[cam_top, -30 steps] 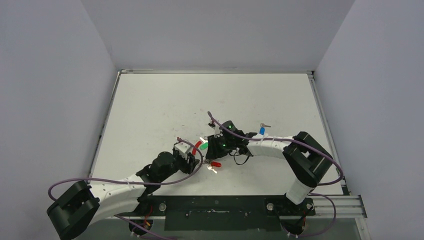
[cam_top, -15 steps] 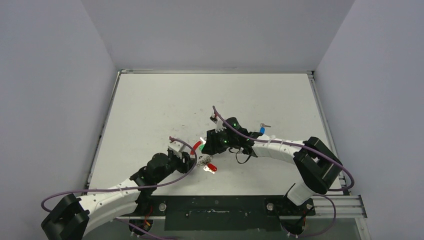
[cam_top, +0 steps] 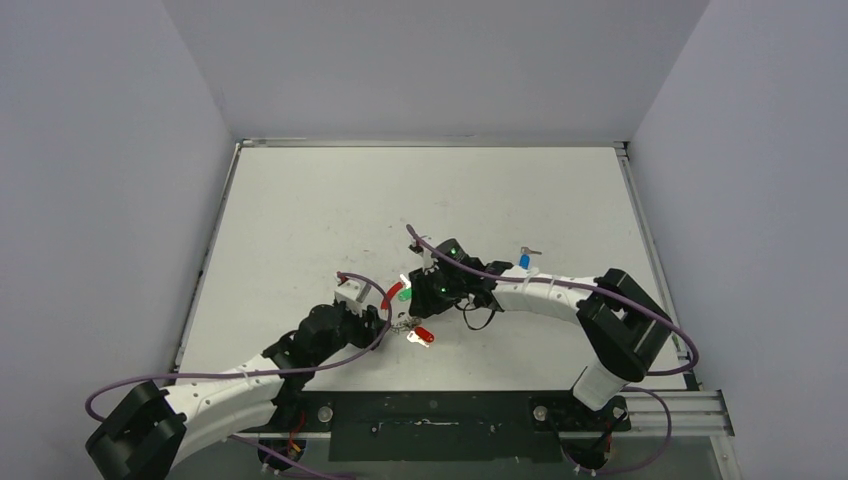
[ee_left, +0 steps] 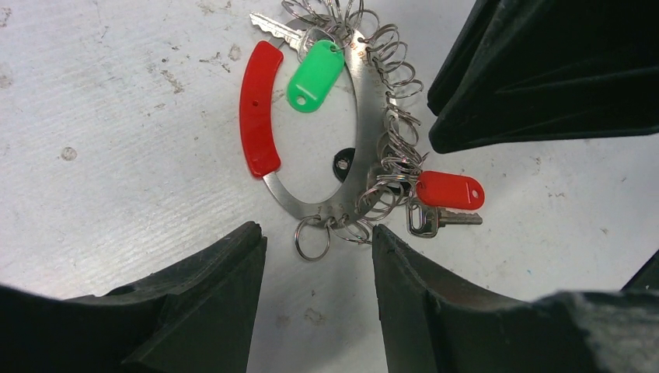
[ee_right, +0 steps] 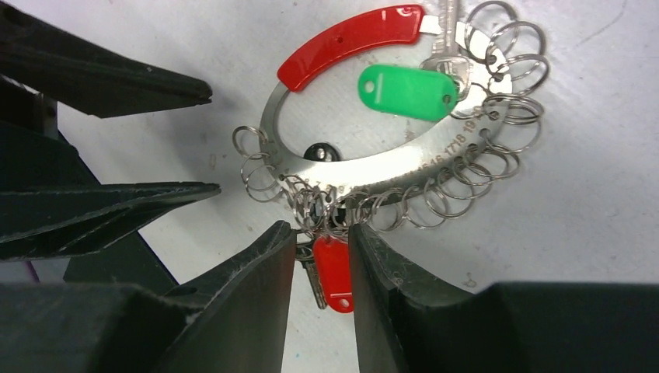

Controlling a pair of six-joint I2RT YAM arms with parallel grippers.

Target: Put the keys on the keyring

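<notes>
The keyring, a flat silvery oval with a red curved section and many small split rings, lies on the table. The green-headed key lies across its top and shows again as the green-headed key. Far off by the right forearm lies the blue-headed key. My left gripper stands open just short of the keyring's near end, holding nothing. Over the ring cluster hovers my right gripper, its jaws narrowly parted. The red-headed key shows in that gap and lies flat as the red-headed key.
Both arms meet at the keyring in mid-table, the left gripper close to the right gripper. Purple cables loop along both arms. Grey walls bound the white table; a metal rail runs along the near edge.
My left gripper has barely moved, still close to the keyring. My right gripper has risen slightly over the ring cluster. The red-headed key has slid a little.
</notes>
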